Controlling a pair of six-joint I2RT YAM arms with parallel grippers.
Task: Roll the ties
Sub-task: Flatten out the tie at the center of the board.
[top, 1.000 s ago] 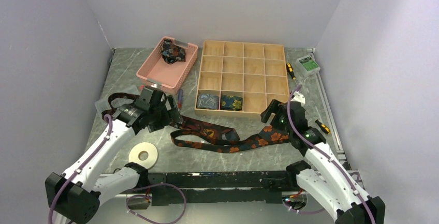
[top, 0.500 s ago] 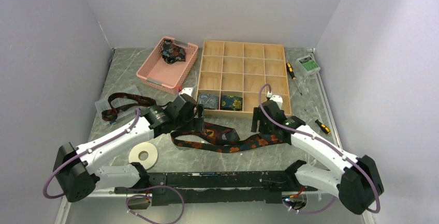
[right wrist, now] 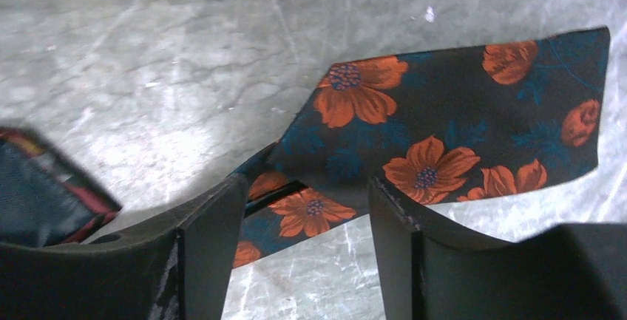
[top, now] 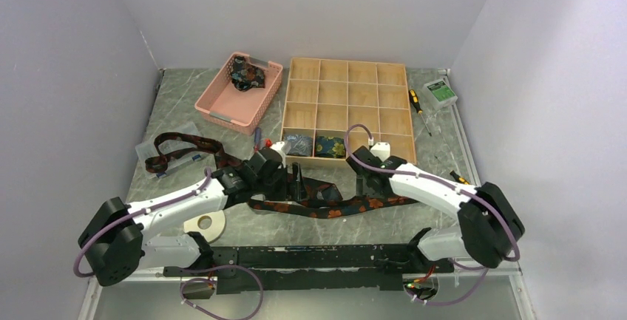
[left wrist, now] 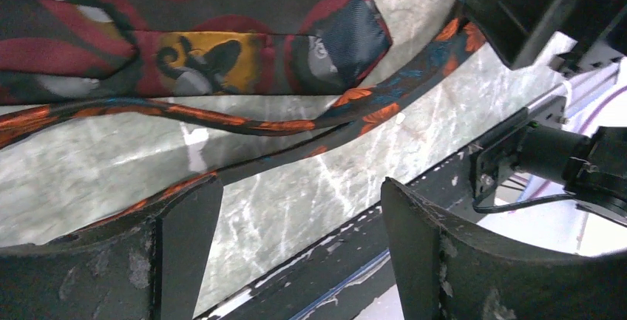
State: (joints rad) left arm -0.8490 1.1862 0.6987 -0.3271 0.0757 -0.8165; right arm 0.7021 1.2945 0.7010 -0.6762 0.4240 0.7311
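Observation:
A dark tie with orange flowers (top: pixel 333 208) lies in loose bends on the marble table, its wide end at the right. A maroon tie with red and yellow print (top: pixel 185 146) runs from the far left to its wide end near the middle. My left gripper (top: pixel 299 187) is open and empty, low over the table; its view shows the maroon tie's wide end (left wrist: pixel 222 46) and the narrow orange-flower strip (left wrist: pixel 355 106) ahead of my left gripper (left wrist: pixel 296 239). My right gripper (top: pixel 366 185) is open and empty. In its view my right gripper (right wrist: pixel 299 224) straddles the flower tie (right wrist: pixel 458 120).
A pink basket (top: pixel 222 106) holds a bundled tie (top: pixel 246 76). A wooden compartment box (top: pixel 347 76) holds two rolled ties (top: pixel 299 145). A white tape ring (top: pixel 205 222) lies at front left. Screwdrivers (top: pixel 416 102) and a small green box (top: pixel 441 92) lie at the right.
Both arms have swung inward and lowered. The left gripper moved right from the maroon tie's left part to the middle; the right gripper came down over the flower tie.

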